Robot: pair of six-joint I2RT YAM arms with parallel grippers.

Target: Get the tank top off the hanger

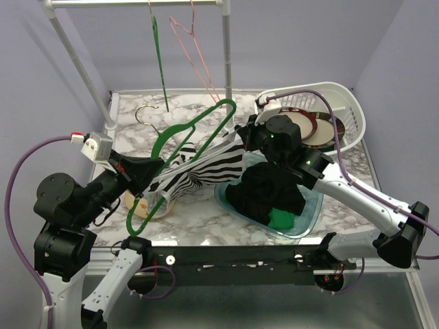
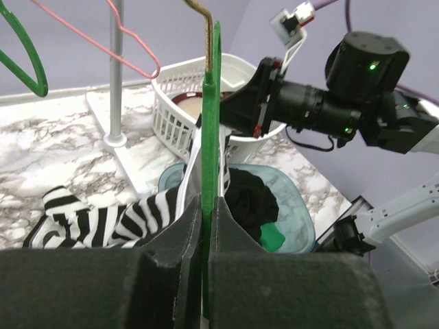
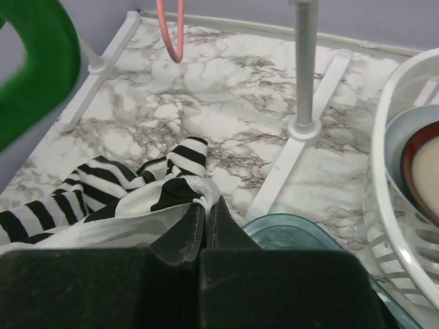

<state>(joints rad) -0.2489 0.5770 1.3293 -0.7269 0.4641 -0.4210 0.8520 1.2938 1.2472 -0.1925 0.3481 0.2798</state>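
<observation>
Left pincer [image 2: 206, 209]: matte black wedge fingers [image 2: 164, 253] are showing a foam-like surface. Behind it, a white camera block [image 1: 96, 145] is trailing a purple cable [image 1: 24, 168]. Right pincer [image 3: 204, 205] is wearing the same black wedges. Behind it, a green light [image 1: 273, 135] is glowing on the round black wrist housing [image 1: 289, 131], with white link shells [image 1: 357, 192] following.

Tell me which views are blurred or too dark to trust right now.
Top view: evenly lit and sharp, striped top clear. Left wrist view: left hand dark and soft up close, green hanger beyond it crisp. Right wrist view: that hanger at upper left is a blur, table sharp.
</observation>
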